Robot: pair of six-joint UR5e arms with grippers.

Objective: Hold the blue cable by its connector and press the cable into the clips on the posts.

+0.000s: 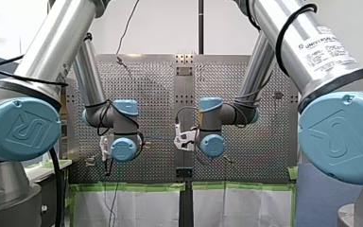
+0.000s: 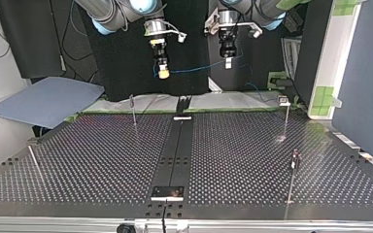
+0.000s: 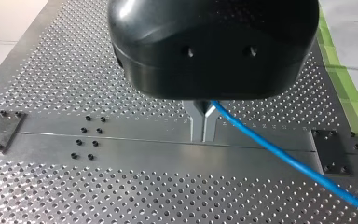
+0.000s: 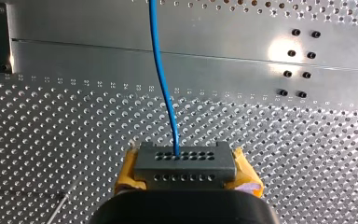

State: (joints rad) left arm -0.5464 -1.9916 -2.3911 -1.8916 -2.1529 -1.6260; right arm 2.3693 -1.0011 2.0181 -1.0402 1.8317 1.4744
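In the upper middle of the top view, both grippers hang high over the perforated table (image 2: 102,160). My right gripper (image 2: 163,73) has its yellow pads (image 4: 128,164) clamped on the dark grey connector (image 4: 185,161). From the connector the blue cable (image 2: 194,70) runs across to my left gripper (image 3: 204,122), whose metal fingers are pinched together on it. Thin posts (image 2: 133,110) stand on the table lower in the frame, well apart from the cable.
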